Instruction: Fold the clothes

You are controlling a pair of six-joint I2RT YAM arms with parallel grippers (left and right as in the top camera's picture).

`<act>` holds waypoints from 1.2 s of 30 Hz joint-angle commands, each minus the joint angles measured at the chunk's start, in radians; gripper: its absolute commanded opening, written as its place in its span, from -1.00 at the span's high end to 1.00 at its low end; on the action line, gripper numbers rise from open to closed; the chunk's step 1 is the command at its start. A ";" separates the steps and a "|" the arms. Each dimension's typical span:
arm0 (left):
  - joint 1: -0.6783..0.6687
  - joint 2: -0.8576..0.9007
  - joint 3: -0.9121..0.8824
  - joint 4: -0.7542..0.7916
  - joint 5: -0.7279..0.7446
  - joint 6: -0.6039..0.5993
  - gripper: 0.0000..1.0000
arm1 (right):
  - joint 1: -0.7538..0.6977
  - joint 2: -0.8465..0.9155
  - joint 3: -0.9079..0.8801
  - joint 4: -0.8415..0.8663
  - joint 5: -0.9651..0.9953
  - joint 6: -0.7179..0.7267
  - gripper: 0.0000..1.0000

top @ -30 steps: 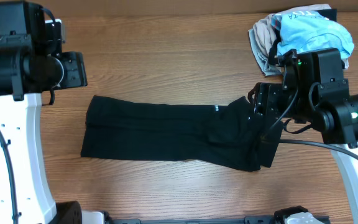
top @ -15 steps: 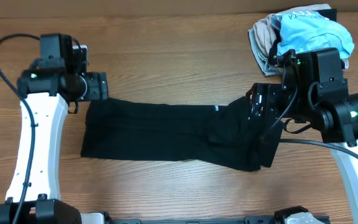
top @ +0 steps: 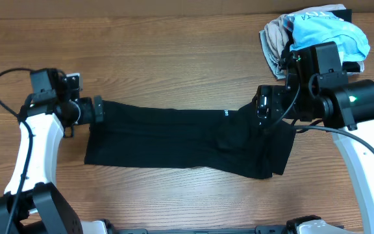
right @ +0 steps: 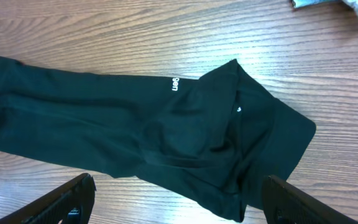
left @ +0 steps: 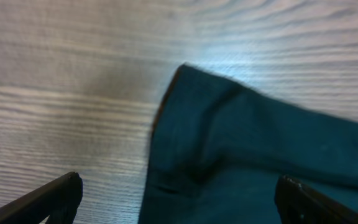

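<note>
Two grippers hung with jaws spread wide, holding nothing: the left gripper [top: 100, 110] over the left end of the clothes [top: 174, 136], the right gripper [top: 263, 110] over the bunched right end. The black clothes lay stretched along the middle of the wooden table [top: 174, 58]. A blue garment [top: 330, 36] and a beige garment [top: 274, 42] were heaped at the far right corner, apart from the clothes.

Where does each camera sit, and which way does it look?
Overhead: above the table, looking straight down at the black garment; left arm and right arm show.
Left wrist: low over the garment's corner, facing down; own fingers show.
Right wrist: higher, tilted along the garment; own fingers show.
Overhead and right wrist share the white logo.
</note>
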 commanded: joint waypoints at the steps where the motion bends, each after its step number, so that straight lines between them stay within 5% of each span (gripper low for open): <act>1: 0.024 0.050 -0.023 0.005 0.086 0.063 -0.98 | -0.002 0.018 0.014 0.004 -0.009 -0.005 -0.78; 27: 0.026 0.357 -0.023 -0.036 0.071 0.064 -0.80 | -0.002 0.027 0.014 0.003 -0.009 -0.005 -0.79; 36: 0.026 0.394 -0.023 -0.096 0.086 -0.058 -0.01 | -0.002 0.027 0.014 0.013 -0.009 -0.005 -0.79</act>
